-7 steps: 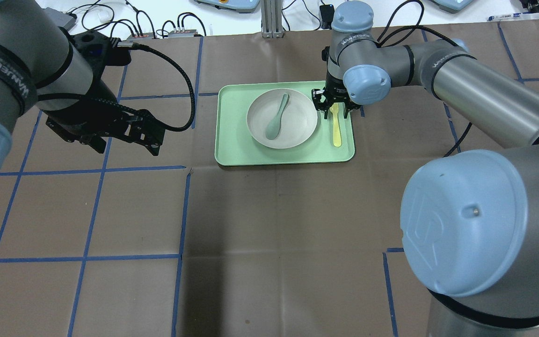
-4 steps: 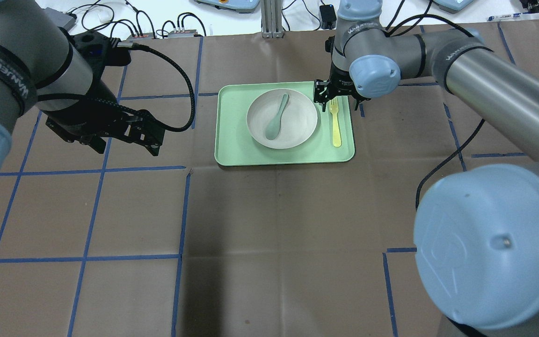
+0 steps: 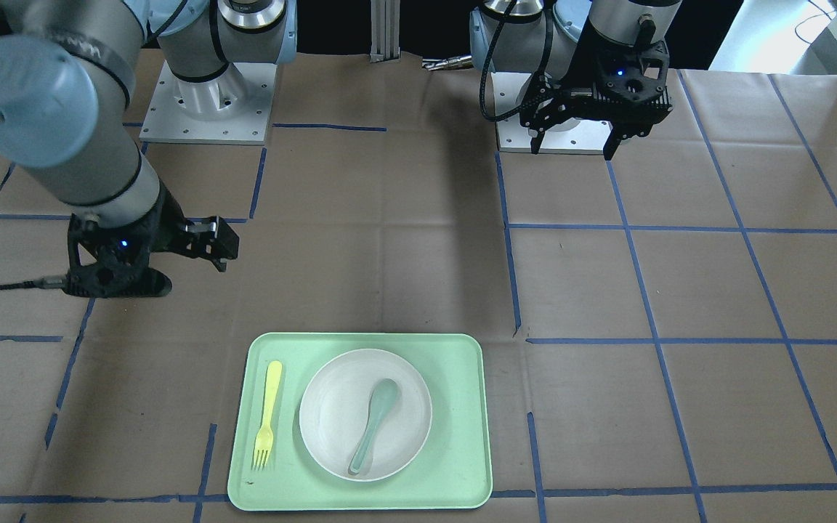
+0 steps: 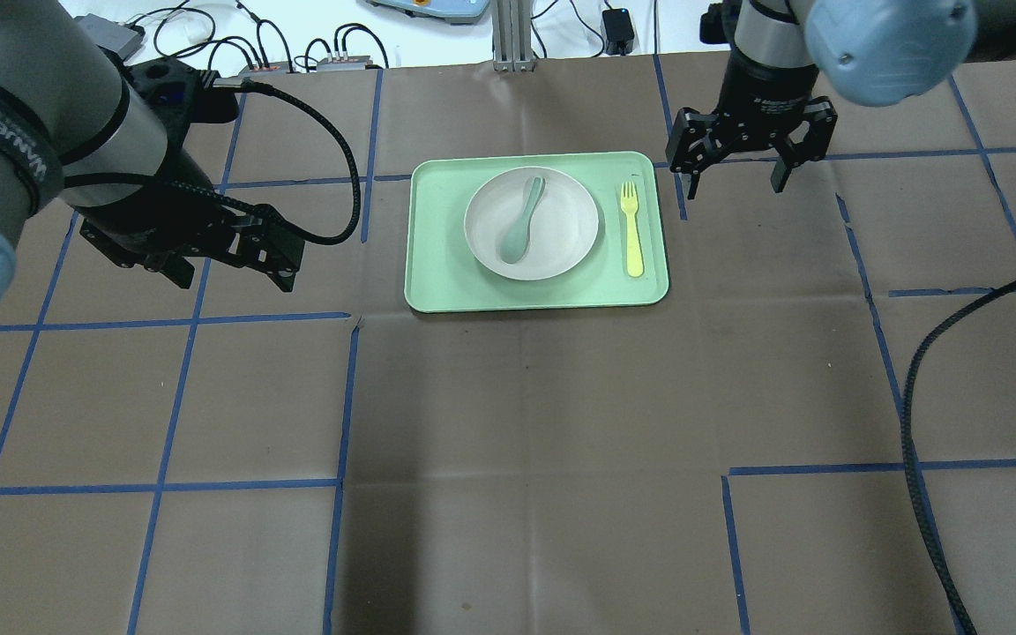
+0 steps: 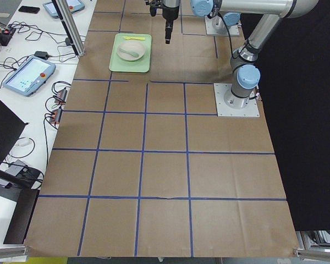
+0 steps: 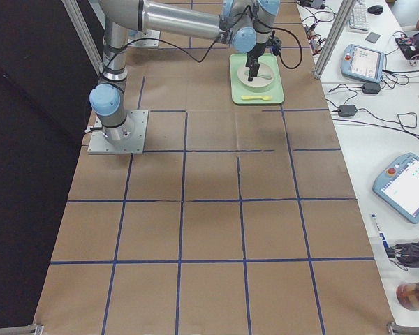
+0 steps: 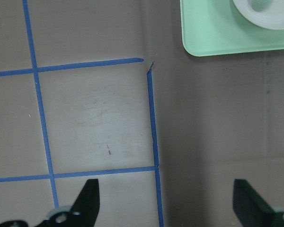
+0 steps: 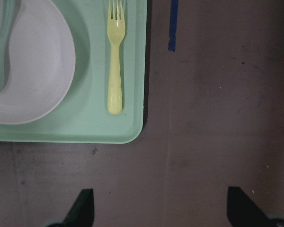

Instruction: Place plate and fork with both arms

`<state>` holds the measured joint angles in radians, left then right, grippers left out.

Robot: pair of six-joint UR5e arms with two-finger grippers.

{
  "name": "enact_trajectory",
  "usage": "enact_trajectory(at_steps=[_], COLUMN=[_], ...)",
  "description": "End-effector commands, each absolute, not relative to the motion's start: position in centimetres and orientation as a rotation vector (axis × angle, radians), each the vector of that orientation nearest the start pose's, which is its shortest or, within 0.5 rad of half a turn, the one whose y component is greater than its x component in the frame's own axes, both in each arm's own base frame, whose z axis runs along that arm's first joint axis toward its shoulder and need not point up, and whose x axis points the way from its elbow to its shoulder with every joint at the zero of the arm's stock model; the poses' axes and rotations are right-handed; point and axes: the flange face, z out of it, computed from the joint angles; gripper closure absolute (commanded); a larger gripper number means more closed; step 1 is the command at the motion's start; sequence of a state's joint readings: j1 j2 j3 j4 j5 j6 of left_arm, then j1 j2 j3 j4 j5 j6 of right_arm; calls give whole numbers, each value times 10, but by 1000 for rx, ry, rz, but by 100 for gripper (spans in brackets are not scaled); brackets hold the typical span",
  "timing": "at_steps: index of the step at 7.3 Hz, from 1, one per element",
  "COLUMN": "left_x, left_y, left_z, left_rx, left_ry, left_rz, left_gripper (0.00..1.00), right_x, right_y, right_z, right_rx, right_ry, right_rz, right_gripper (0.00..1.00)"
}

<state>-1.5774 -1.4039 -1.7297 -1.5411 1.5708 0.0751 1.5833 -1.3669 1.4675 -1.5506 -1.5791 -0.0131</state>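
The smooth pale-yellow fork (image 4: 632,229) lies flat on the mint-green tray (image 4: 437,265) beside the round matte plate (image 4: 570,212), which holds a spoon (image 4: 521,225). The fork's tines point away from the robot. The right wrist view shows the fork whole; the left wrist view misses it. The left end effector (image 4: 235,278) and right end effector (image 4: 735,181) hang released above the desk (image 4: 517,441).
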Motion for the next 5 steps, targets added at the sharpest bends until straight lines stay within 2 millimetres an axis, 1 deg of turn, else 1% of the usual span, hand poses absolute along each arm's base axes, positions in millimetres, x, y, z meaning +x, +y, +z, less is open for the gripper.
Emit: enact_trajectory(at_steps=[1, 2, 3, 4, 5], left_x=[-136, -136, -136, -136, -136], left_y=[-424, -425, -424, -424, -425], left_z=[489, 489, 488, 488, 488], left_rx=[128, 128, 128, 128, 128], left_ry=[3137, 3137, 3137, 3137, 3137], left_rz=[-58, -60, -55, -55, -58], left_gripper=[1, 1, 1, 1, 1], right_x=[133, 132, 133, 125, 118], right_y=[-502, -482, -469, -472, -474], right_z=[460, 471, 477, 475, 484], right_rx=[-20, -13, -10, -5, 45], right_ry=[3142, 3147, 3147, 3147, 3136], right_rz=[181, 145, 119, 114, 89], right_gripper=[0, 0, 0, 0, 0])
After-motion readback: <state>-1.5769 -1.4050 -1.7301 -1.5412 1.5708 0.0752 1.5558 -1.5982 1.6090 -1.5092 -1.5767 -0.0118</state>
